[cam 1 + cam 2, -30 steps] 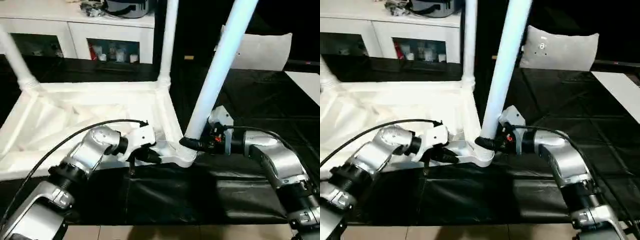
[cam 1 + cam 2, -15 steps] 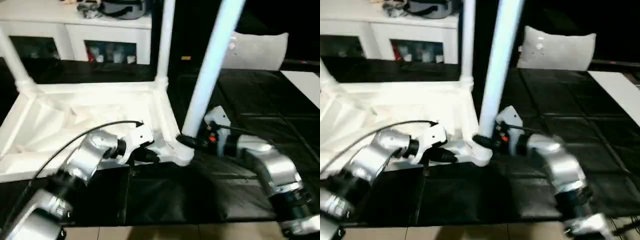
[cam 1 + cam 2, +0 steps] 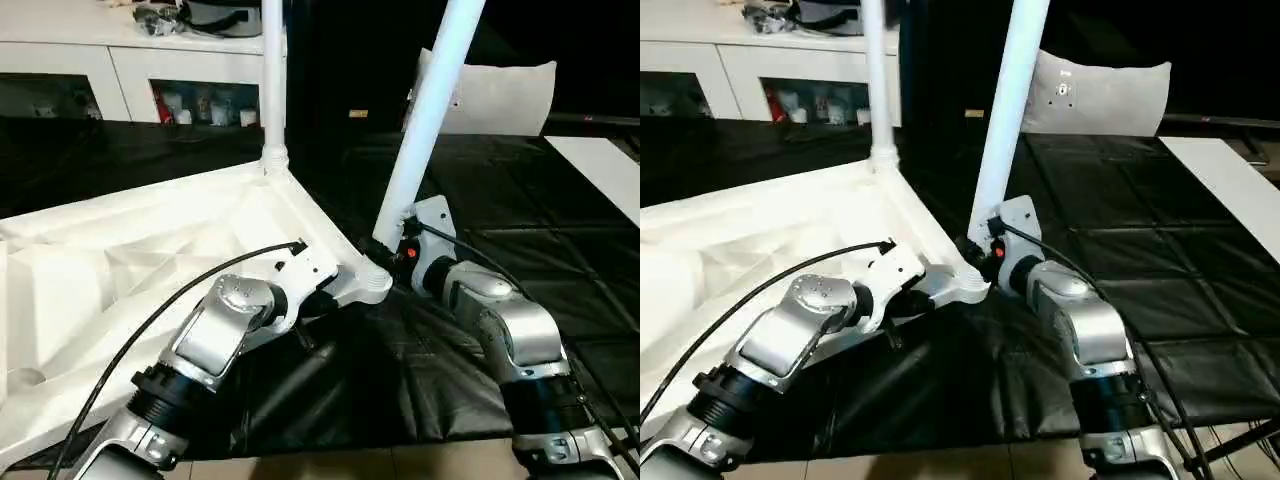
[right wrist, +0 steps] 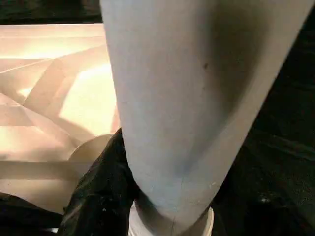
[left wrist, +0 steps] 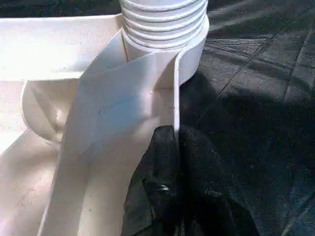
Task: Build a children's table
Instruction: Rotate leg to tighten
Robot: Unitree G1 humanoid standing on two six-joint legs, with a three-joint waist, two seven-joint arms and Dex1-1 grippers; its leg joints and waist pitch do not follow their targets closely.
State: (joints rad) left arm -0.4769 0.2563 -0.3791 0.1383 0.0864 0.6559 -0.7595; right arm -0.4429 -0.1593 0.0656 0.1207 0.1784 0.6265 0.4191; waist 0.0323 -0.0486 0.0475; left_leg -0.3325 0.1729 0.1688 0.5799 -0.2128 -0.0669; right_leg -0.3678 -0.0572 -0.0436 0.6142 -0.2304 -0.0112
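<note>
Leaning up and away from the right end effector point(image 3: 392, 248) pinching its base, the leg point(image 3: 425, 120) seats crookedly in the tabletop's point(image 3: 120, 270) near-right corner socket point(image 3: 368, 283), whose wall the left end effector point(image 5: 174, 147) clamps.

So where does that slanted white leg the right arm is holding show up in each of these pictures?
Left eye view: the slanted leg rises from the near corner socket to the top edge, right of centre.
Right eye view: the same, nearer centre.
Left wrist view: only its ribbed socket, at the top edge.
Right wrist view: close up, across the middle.
Shared landmark: that corner socket.
</note>
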